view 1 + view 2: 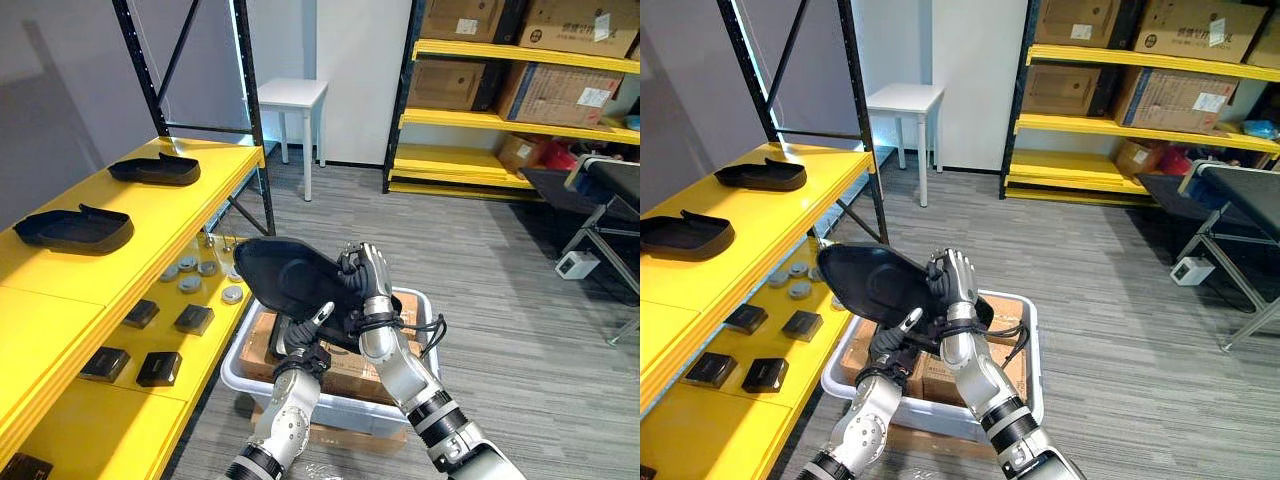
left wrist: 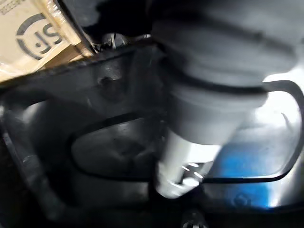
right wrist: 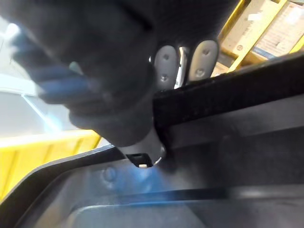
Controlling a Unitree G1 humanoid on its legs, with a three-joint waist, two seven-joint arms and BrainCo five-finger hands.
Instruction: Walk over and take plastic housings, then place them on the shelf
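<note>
A black plastic housing point(image 1: 285, 275) is held tilted above a white bin point(image 1: 330, 408), close to the yellow shelf point(image 1: 150, 222) on my left. My right hand point(image 1: 372, 290) grips its right edge with fingers curled over the rim; its fingertips point(image 3: 166, 66) show past the housing's point(image 3: 228, 142) edge. Lower down, my left hand point(image 1: 305, 345) holds the near edge, thumb pressed on top and fingers underneath. In the left wrist view the housing's inner face point(image 2: 109, 152) lies right against the hand. Two more black housings point(image 1: 155, 170) point(image 1: 72, 230) lie on the shelf top.
The bin holds a cardboard box point(image 1: 350, 372). The lower shelf level carries round metal discs point(image 1: 200, 275) and small black boxes point(image 1: 160, 368). A white table point(image 1: 292, 95) stands behind. A rack of cartons point(image 1: 520, 70) and a folding cart point(image 1: 600, 200) stand to the right.
</note>
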